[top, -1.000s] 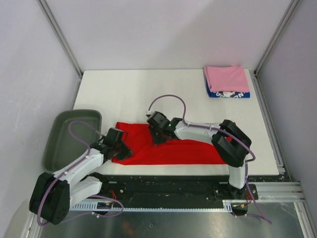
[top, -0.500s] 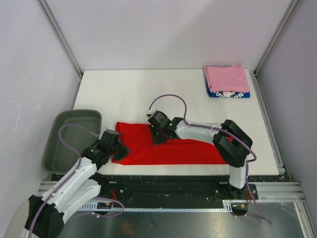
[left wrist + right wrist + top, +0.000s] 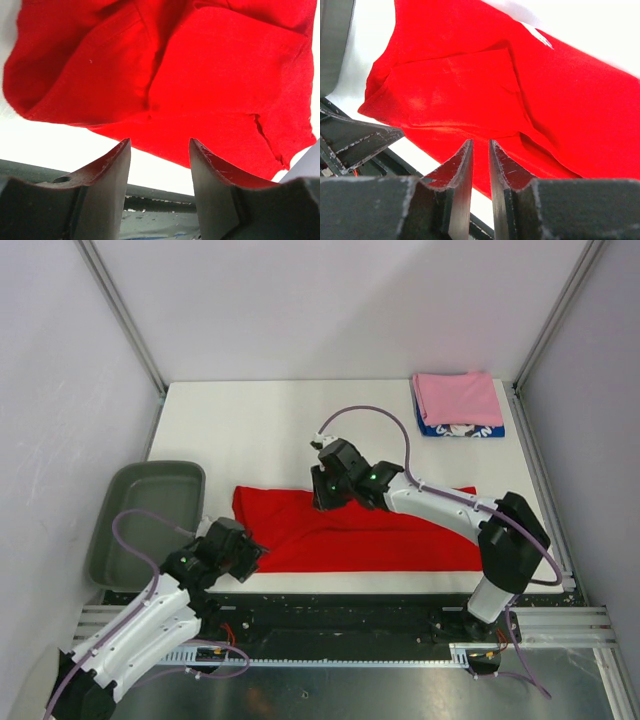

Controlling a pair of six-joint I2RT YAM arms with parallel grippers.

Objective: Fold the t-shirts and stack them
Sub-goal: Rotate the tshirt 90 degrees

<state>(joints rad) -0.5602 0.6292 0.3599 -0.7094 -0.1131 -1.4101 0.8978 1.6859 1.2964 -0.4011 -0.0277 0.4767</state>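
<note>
The bright red t-shirt [image 3: 400,540] lies flat as a long band along the table's near edge, its left end loosely folded. It fills the left wrist view [image 3: 200,75] and the right wrist view [image 3: 470,90]. My left gripper [image 3: 250,555] is open and empty at the shirt's near-left corner, its jaws [image 3: 159,142] just short of the cloth edge. My right gripper [image 3: 322,498] hovers over the shirt's upper left part, its jaws [image 3: 480,142] almost together with nothing between them. The pink t-shirt [image 3: 458,398] lies folded on the folded blue one [image 3: 460,429] at the far right.
The grey-green tray [image 3: 140,520] stands on the table at its left edge, beside my left arm. The white table [image 3: 250,430] ends at metal rails left and right. A black rail runs along the near edge.
My left gripper has pulled back toward the near edge, off the shirt's left corner. My right gripper has lifted and moved slightly away and right. The shirt's left end lies about as wide as before.
</note>
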